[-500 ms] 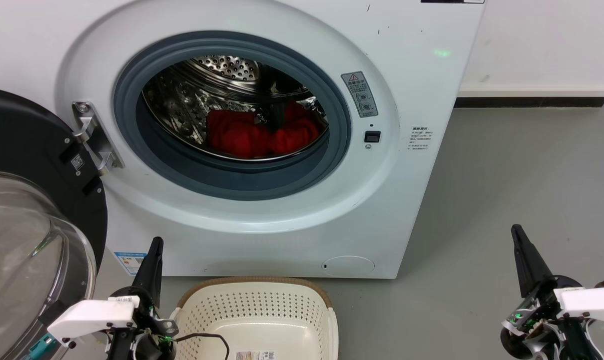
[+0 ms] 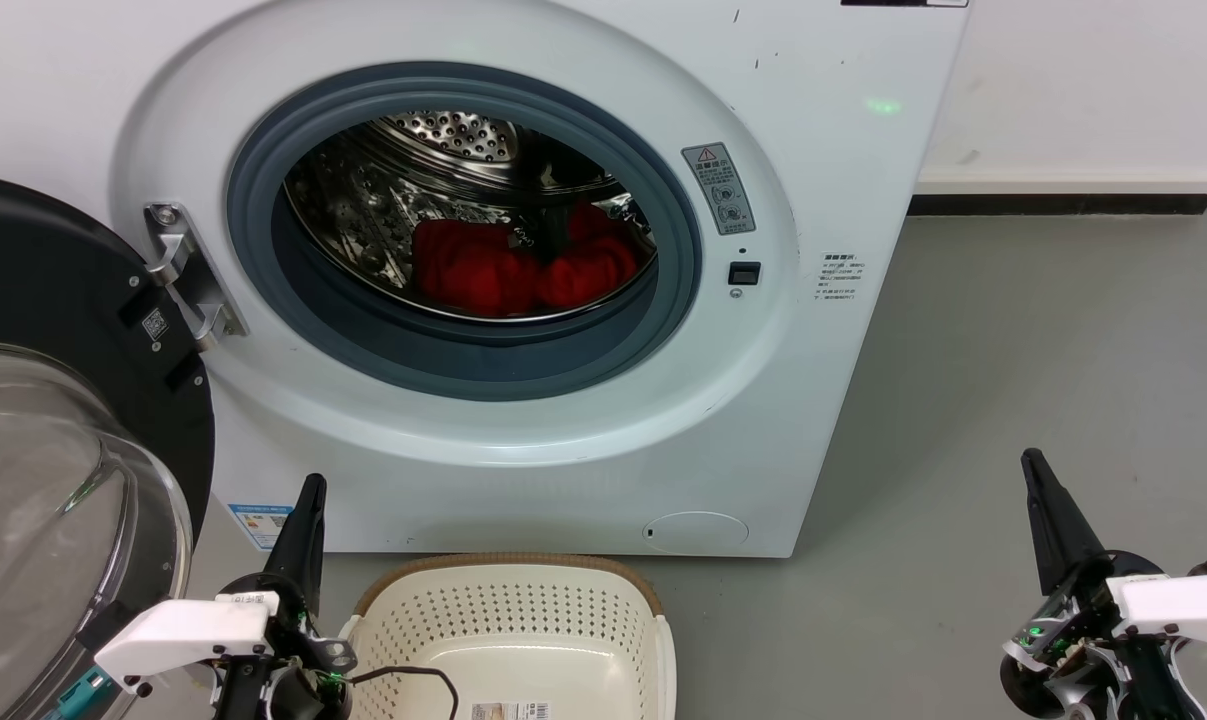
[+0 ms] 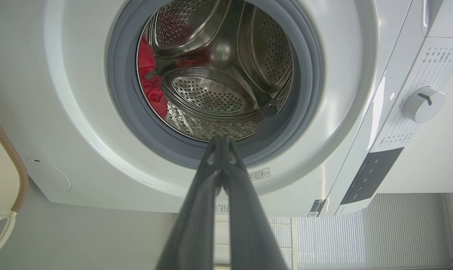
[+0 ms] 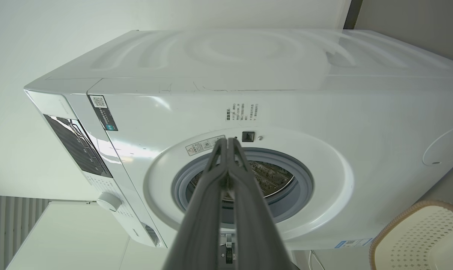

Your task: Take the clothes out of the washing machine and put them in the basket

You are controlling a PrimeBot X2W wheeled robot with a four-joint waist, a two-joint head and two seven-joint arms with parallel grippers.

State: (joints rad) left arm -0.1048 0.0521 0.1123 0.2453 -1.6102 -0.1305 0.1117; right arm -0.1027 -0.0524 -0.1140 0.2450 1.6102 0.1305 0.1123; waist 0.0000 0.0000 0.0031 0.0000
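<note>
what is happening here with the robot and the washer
A two-armed robot is set to unload a front-loading washing machine. Its door stands open on the left, and the red clothes lie in the steel drum. The left gripper and right gripper sit low in front of the machine, both shut and holding nothing. The perforated laundry basket waits on the floor below the port, with no clothes in it yet.
</note>
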